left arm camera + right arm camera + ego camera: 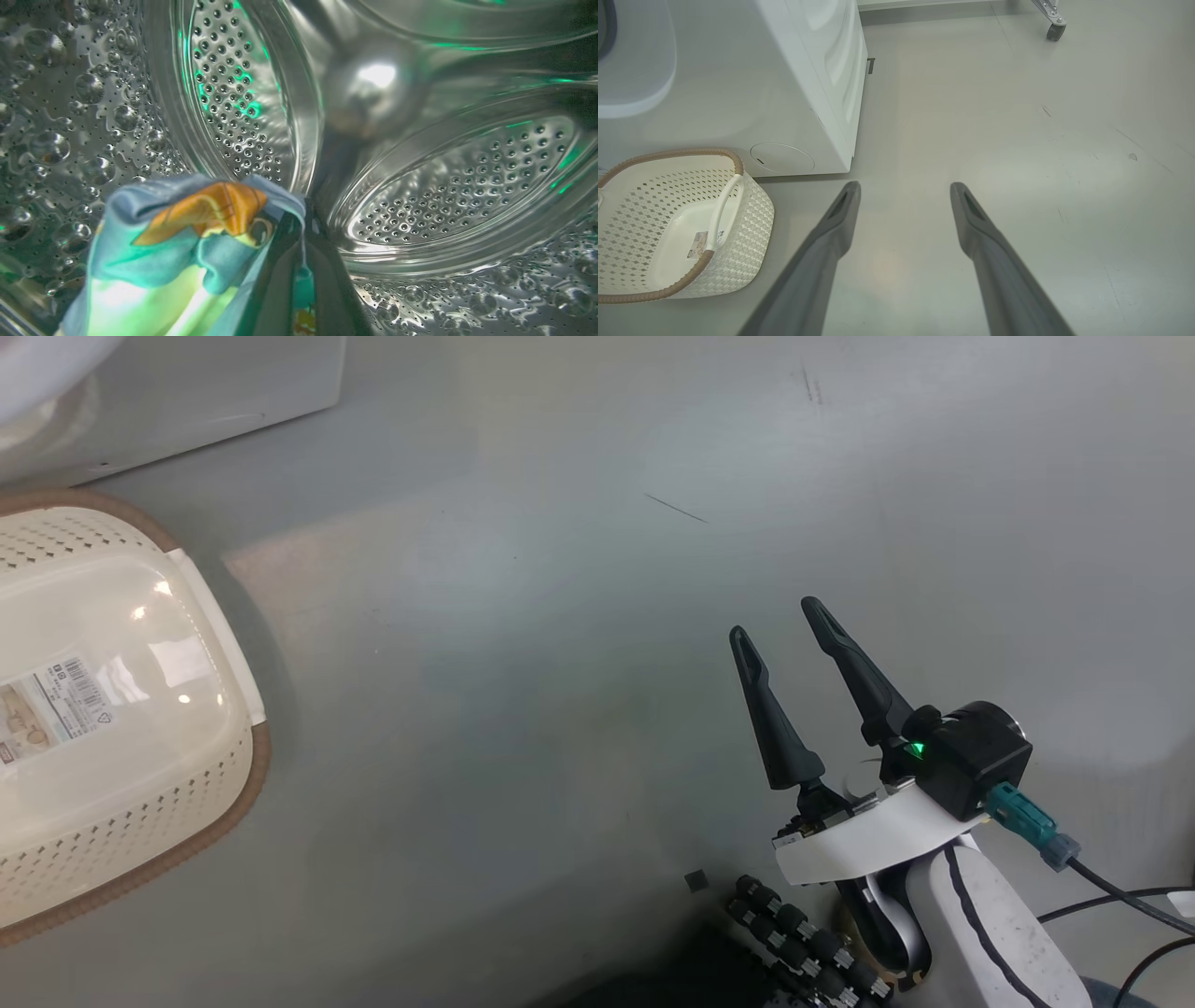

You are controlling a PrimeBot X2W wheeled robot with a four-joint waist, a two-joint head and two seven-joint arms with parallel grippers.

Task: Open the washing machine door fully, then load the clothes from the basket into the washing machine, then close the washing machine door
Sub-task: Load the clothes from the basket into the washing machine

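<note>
Light blue fabric printed in orange-brown, the clothes (177,242) are a small bundle inside the steel perforated drum (233,102) of the washing machine (803,70). The left gripper (301,233) pinches them, its dark fingers pressed together on a fold of the cloth. Outside, the cream-white basket (752,224) stands on the grey floor (1017,163) just beside the machine's front, a barcode sticker on its bottom. To the basket's right, the right gripper (774,620) hangs over the floor, fingers spread wide apart.
</note>
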